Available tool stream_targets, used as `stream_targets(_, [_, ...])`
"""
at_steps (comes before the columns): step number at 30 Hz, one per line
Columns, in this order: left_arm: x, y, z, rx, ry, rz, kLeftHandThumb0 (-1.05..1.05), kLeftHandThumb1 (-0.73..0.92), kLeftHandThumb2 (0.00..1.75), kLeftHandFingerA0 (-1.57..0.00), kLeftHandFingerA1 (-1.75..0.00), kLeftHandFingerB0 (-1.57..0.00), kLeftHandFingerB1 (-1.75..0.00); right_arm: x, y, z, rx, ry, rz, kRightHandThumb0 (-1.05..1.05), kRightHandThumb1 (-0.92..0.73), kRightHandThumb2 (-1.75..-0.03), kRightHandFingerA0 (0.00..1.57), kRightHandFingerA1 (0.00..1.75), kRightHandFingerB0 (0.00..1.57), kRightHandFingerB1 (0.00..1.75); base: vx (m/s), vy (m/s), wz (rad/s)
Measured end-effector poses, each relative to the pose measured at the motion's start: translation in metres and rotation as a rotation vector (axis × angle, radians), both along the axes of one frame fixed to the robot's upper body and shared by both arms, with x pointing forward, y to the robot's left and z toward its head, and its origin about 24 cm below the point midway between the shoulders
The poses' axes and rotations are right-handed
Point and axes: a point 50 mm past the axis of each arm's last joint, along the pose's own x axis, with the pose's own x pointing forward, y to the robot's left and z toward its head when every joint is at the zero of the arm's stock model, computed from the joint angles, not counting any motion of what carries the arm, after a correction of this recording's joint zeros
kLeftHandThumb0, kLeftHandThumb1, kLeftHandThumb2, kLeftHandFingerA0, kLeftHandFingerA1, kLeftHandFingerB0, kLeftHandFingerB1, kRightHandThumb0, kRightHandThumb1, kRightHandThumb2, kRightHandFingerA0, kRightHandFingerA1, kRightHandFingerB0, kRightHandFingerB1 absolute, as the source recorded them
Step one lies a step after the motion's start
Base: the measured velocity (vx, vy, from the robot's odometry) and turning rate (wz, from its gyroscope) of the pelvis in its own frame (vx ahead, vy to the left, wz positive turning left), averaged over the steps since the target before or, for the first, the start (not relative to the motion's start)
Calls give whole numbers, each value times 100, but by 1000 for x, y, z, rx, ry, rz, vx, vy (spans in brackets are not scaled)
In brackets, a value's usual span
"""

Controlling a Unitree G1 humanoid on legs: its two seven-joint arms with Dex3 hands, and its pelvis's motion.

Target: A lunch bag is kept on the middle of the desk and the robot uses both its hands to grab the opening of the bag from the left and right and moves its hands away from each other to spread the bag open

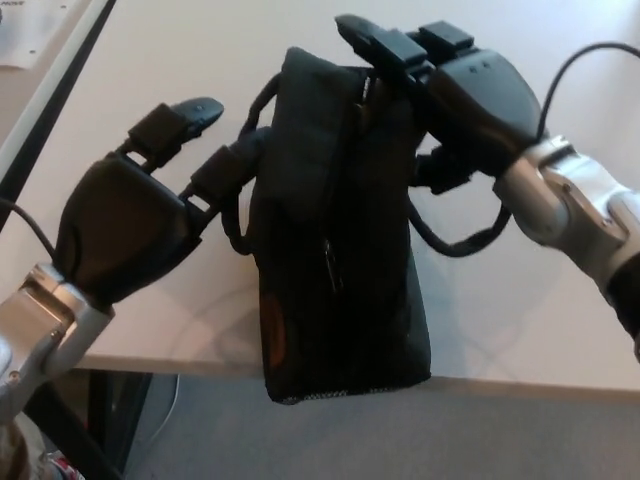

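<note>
The black lunch bag lies lengthwise on the white desk, its lower end hanging over the front edge. Its zipped opening runs up the middle as a narrow slit, and no lining shows. My right hand comes in from the upper right with its fingers closed over the bag's top right rim. My left hand is at the bag's left side with its fingers apart; one fingertip touches the left edge by the strap. A black strap loop hangs off the bag's right side.
The desk's front edge runs below the bag, with grey floor beneath. A dark strip marks the desk's left edge, and a sheet of paper lies beyond it at the upper left.
</note>
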Motion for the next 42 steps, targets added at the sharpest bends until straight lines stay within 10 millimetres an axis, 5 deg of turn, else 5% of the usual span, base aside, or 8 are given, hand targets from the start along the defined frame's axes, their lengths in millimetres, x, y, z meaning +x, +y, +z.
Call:
stream_targets(11, [3, 39, 55, -41, -215, 165, 9, 39, 86, -12, -44, 0, -21, 21, -15, 70, -24, -94, -188, -46, -45, -53, 26, 44, 0, 3, 0, 0, 0])
stream_targets(13, [-2, 53, 64, -37, -248, 203, 8, 39, 85, -14, -39, 0, -22, 20, -31, 79, 0, -120, -202, -49, -42, -67, 64, 60, 0, 0, 0, 0, 0])
stream_targets(20, [-19, 82, 66, -5, -252, 278, 10, 37, 81, -23, -36, 0, -27, 6, -69, 79, 46, -152, -155, -43, -38, -70, 47, 59, 0, 12, 0, 0, 1])
stream_targets(27, [-50, 109, 57, 11, -225, 352, 11, 42, 60, -19, -35, 0, -26, -29, -124, 50, 47, -145, -147, -40, -41, -70, 26, 49, 0, 6, 0, 0, 0])
stream_targets(29, [-59, 112, 53, 7, -213, 362, 5, 32, 83, -14, -51, -7, -47, -39, -137, 39, 49, -127, -159, -33, -60, -59, 58, 43, 32, 33, 0, 0, 0])
stream_targets(39, [-129, 109, -13, -112, 69, 356, -15, 68, 62, -24, -35, -15, -30, -117, -168, -77, 111, 157, -204, -53, -72, -62, 86, 63, 52, 39, 0, 0, 0])
stream_targets(40, [-132, 108, -16, -118, 86, 357, -17, 72, 61, -28, -32, -15, -28, -122, -168, -83, 114, 174, -205, -62, -63, -96, 35, 51, 33, 49, 0, 0, 0])
stream_targets(42, [-155, 107, -35, -144, 192, 359, -17, 72, 61, -28, -34, -15, -28, -151, -168, -116, 129, 289, -213, -54, -74, -63, 33, 32, 34, 32, 0, 0, 0])
